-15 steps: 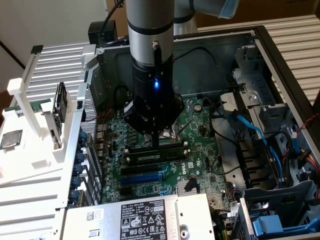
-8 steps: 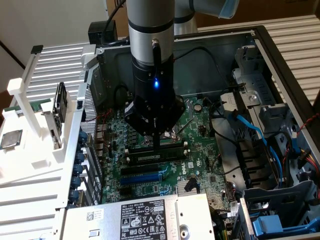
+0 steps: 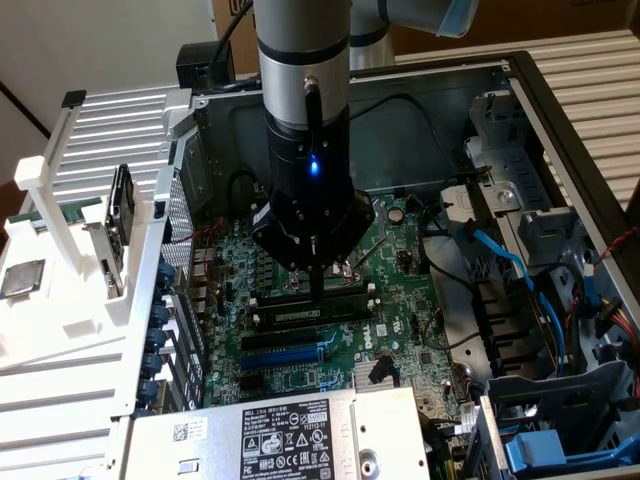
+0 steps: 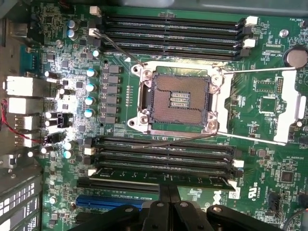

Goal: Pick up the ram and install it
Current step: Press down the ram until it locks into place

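Exterior view first: the arm's smooth grey cylinder ends in a matte black gripper [image 3: 316,290] with a small blue light, reaching down into an open metal computer case [image 3: 520,75]. Its thin black fingers are pressed together, their tips down on the ram [image 3: 325,297], a long narrow dark-green stick lying along a black slot on the glossy green motherboard [image 3: 400,330]. Just beside it runs a bright blue plastic slot [image 3: 285,352]. On the exterior view's left, a ribbed white plastic rack [image 3: 60,330] carries a square silver processor chip [image 3: 22,278].

Wrist view gives what the arm's bulk hides from outside: the bare processor socket [image 4: 175,98], a square bed of fine pins in a shiny steel frame, with rows of long black memory slots [image 4: 168,31] on both sides. The ram [image 4: 159,174] sits in the slot nearest the closed fingers [image 4: 163,192].
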Tool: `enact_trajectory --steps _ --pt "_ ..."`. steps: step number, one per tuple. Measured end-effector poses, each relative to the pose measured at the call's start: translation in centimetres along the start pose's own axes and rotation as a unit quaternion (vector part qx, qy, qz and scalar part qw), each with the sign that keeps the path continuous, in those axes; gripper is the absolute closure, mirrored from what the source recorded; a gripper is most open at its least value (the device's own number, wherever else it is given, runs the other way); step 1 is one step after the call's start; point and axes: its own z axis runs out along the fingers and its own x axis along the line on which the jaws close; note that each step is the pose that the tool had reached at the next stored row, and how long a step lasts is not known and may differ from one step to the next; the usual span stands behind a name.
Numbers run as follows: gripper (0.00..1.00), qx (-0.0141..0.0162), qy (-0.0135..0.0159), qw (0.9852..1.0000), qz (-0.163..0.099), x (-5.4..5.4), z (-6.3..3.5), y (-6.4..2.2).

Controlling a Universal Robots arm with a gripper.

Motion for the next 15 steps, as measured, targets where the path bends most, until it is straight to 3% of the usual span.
enact_trajectory --steps 15 --pt "0.90 -0.0015 -0.0010 0.9999 0.017 -0.31 -0.01 0.06"
